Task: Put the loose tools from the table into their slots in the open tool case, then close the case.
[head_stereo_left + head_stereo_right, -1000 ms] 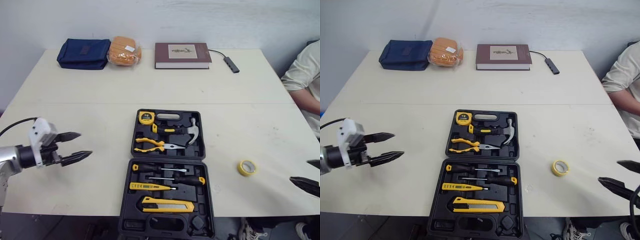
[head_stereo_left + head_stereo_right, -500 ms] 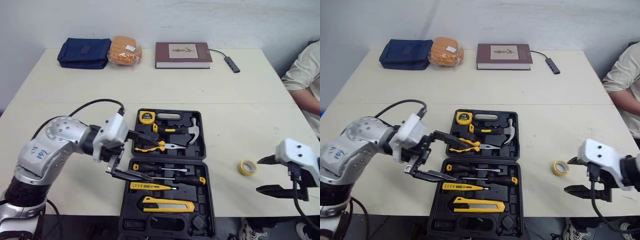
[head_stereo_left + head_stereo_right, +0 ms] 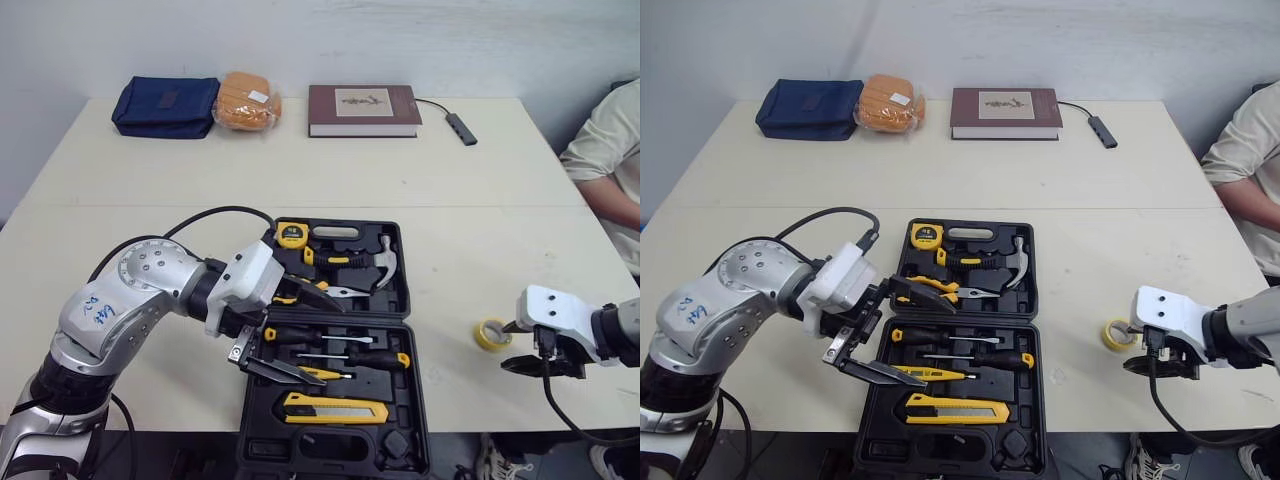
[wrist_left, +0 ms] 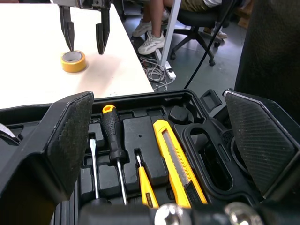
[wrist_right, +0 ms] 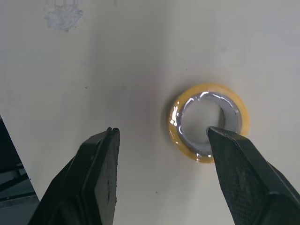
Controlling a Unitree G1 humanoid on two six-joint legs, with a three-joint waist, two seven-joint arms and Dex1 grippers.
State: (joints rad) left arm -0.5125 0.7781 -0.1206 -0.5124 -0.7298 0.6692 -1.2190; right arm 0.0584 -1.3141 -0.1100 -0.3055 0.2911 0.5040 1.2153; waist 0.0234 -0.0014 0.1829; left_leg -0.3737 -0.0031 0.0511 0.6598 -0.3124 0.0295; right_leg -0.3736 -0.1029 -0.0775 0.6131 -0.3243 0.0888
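Note:
The open black tool case (image 3: 378,384) lies at the table's front centre. It holds a tape measure (image 3: 293,235), a hammer (image 3: 385,262), pliers, screwdrivers (image 3: 352,358) and a yellow utility knife (image 3: 335,409). My left gripper (image 3: 298,335) hovers open over the case's left side, with nothing between its fingers (image 4: 65,136). A yellow tape roll (image 3: 492,334) lies loose on the table right of the case. My right gripper (image 3: 522,347) points down just above it, open. In the right wrist view one fingertip (image 5: 218,140) sits over the tape roll (image 5: 208,122) and the other stands beside it.
At the table's far edge are a blue pouch (image 3: 165,105), an orange packet (image 3: 248,100), a brown book (image 3: 363,110) and a cabled adapter (image 3: 460,128). A person (image 3: 605,150) sits at the right edge. Chair legs and cables (image 4: 187,42) lie beyond the table's right side.
My left gripper has moved right, further over the case. My right gripper has moved in and down to the tape roll.

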